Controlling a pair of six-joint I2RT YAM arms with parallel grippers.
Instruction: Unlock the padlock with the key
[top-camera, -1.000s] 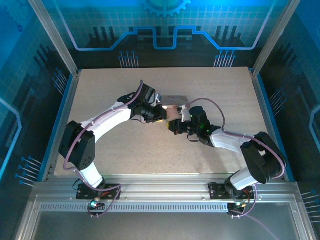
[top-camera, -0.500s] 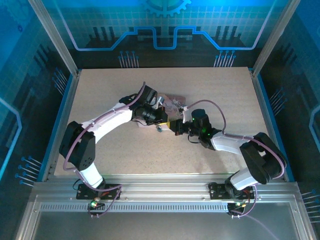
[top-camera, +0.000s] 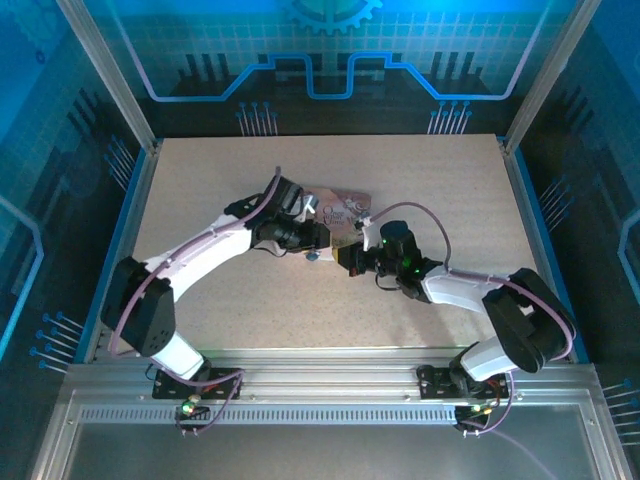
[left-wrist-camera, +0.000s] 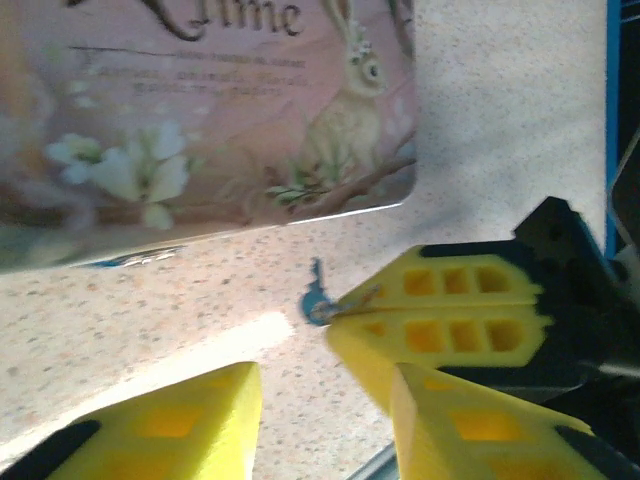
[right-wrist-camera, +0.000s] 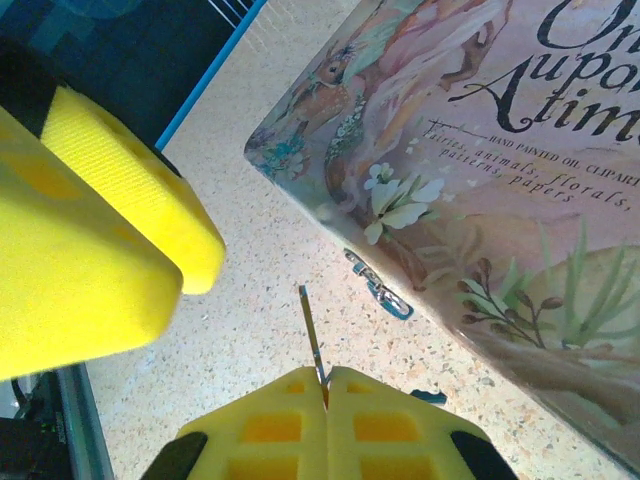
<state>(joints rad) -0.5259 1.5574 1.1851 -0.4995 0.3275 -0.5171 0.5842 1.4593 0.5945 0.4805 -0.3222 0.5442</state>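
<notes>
My right gripper (right-wrist-camera: 325, 375) is shut on the key (right-wrist-camera: 312, 330), a thin silvery blade that sticks out forward well above the table. It also shows from the left wrist as the key (left-wrist-camera: 335, 303) nipped between shut yellow fingers (left-wrist-camera: 450, 310). A small silvery-blue metal piece (right-wrist-camera: 378, 285) lies against the tin's near edge, a little ahead of the key tip. I cannot tell whether it is the padlock. My left gripper (left-wrist-camera: 300, 385) stands open with nothing between its fingers, close to the right gripper (top-camera: 347, 258). From above, the left gripper (top-camera: 318, 243) sits at the tin's left corner.
The pink illustrated tin (top-camera: 340, 208) lies flat, lid up, just beyond both grippers. Its tin lid (right-wrist-camera: 480, 170) shows a rabbit and flowers. Bare speckled table (top-camera: 440, 180) stretches around them, bounded by blue edging (top-camera: 530, 210) and the frame.
The tin, tilted up between the grippers a second ago, now lies flat with its lid showing. The left gripper has shifted slightly left. The right gripper has barely moved.
</notes>
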